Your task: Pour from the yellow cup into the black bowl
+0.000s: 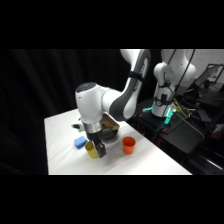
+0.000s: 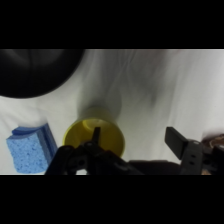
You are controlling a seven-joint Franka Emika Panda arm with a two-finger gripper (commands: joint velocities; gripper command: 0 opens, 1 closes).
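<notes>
The white arm reaches over the white worktop point(image 1: 150, 162) from the upper right, with the end effector point(image 1: 98, 148) lowered at the yellow cup point(image 1: 91, 149). In the side view the yellow cup stands upright on the worktop near its front edge, partly covered by the dark fingers of the end effector. The black bowl point(image 1: 111, 134) sits just behind the cup, largely hidden by the wrist housing. The orange cup point(image 1: 128, 145) stands upright to the picture's right of the yellow cup, apart from it and near the bowl. A blue sponge point(image 1: 80, 142) lies on the worktop just to the picture's left of the yellow cup. In the wrist view the end effector point(image 2: 135, 137) shows with its fingers spread wide. One finger point(image 2: 96, 136) overlaps the rim of the yellow cup point(image 2: 92, 135), and the other finger point(image 2: 176, 141) stands well clear of the cup over bare worktop point(image 2: 165, 90). The cup's open mouth faces the camera, so it is upright. Whether the near finger touches the cup wall cannot be determined. Nothing is clamped between the fingers. The black bowl point(image 2: 37, 70) fills the upper left corner of the wrist view, and the blue sponge point(image 2: 30, 150) lies at the lower left, close beside the cup.
</notes>
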